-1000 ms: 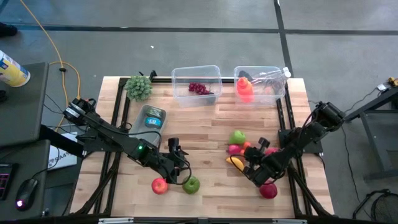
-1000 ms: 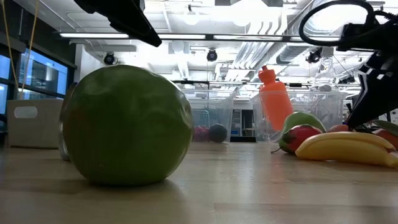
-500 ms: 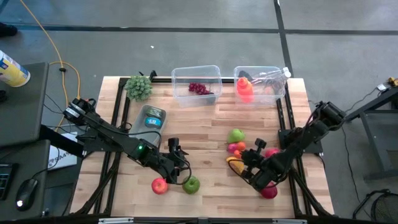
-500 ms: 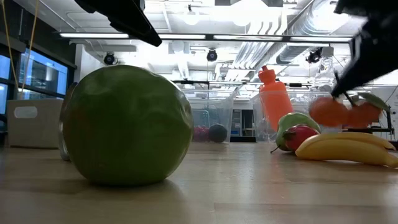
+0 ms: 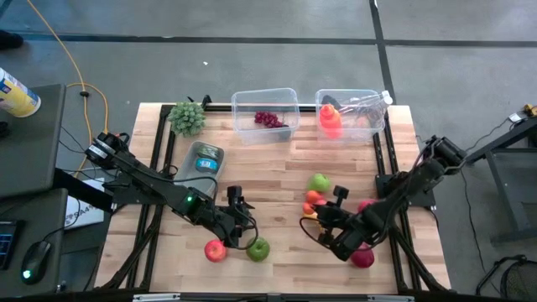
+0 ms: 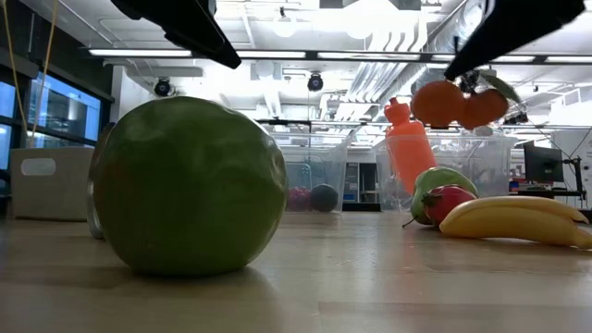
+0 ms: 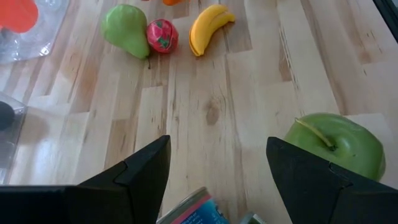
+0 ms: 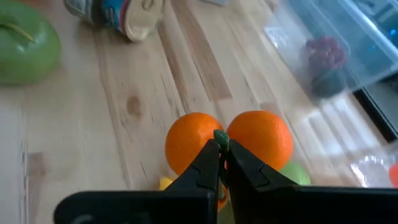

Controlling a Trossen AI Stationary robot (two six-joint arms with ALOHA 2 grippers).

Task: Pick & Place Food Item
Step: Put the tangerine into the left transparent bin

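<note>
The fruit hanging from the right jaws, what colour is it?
Orange, a joined pair of oranges with a green leaf; clearest in the right wrist view.

One camera looks straight down on the table [image 5: 277, 159], one skims its top, and both share the green apple [image 6: 190, 188].

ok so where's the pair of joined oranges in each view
High view: the pair of joined oranges sits right of centre, by the right gripper.
Low view: upper right, hanging clear above the wooden table.
Left wrist view: only a sliver at the top edge.
Right wrist view: centre, pinched at the green stem.
Shared landmark: the yellow banana, below the oranges.
</note>
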